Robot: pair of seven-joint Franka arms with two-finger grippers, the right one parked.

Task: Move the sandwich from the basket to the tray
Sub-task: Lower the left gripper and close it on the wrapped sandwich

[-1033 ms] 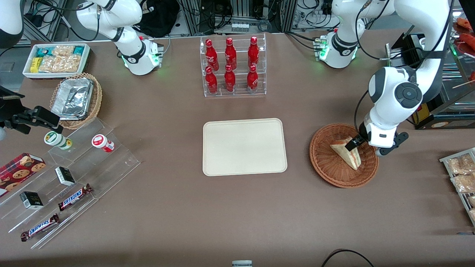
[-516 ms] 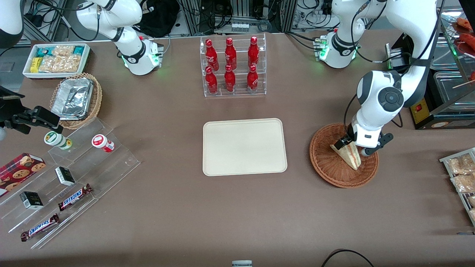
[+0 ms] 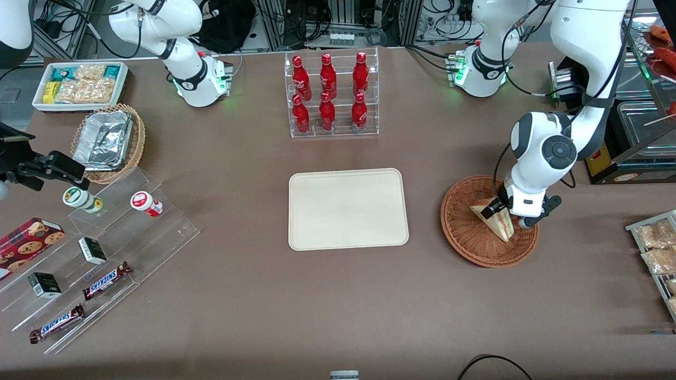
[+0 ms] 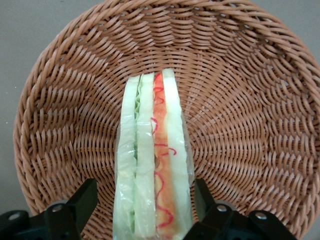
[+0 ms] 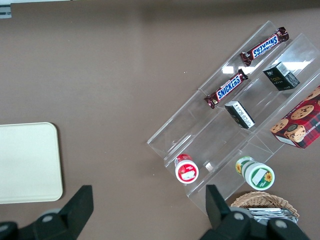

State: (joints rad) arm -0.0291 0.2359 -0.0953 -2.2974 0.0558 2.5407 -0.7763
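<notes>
The sandwich (image 3: 495, 220) lies in the basket (image 3: 465, 240), a pale wedge with its cut edge showing red-orange and green layers. The basket sits on the tabletop (image 3: 338, 295) toward the working arm's end, well apart from the tray (image 3: 347, 208), which rests flat near the middle of the tabletop with nothing on it.

The end effector (image 3: 501, 210) is down inside the basket, over the end of the sandwich that is farther from the front camera. In the left wrist view its two fingers (image 4: 85, 202) stand spread, one on each side of the sandwich (image 4: 152, 165), with a gap visible between each finger and the bread. It straddles the wedge without clamping it; the sandwich rests on the wicker floor of the basket (image 4: 240, 100), wrapped in clear film.

Farther from the front camera than the tray, a clear rack (image 3: 332, 95) holds six red bottles (image 3: 327, 76) in two rows. Toward the parked arm's end lie a tan basket (image 3: 134, 145) with foil containers (image 3: 103, 140), a white bin (image 3: 79, 84) of snack packets, and a stepped clear stand (image 3: 121, 248) carrying two chocolate bars (image 3: 105, 279), small dark boxes (image 3: 92, 250), two round jars (image 3: 146, 203) and a cookie box (image 3: 29, 240).
</notes>
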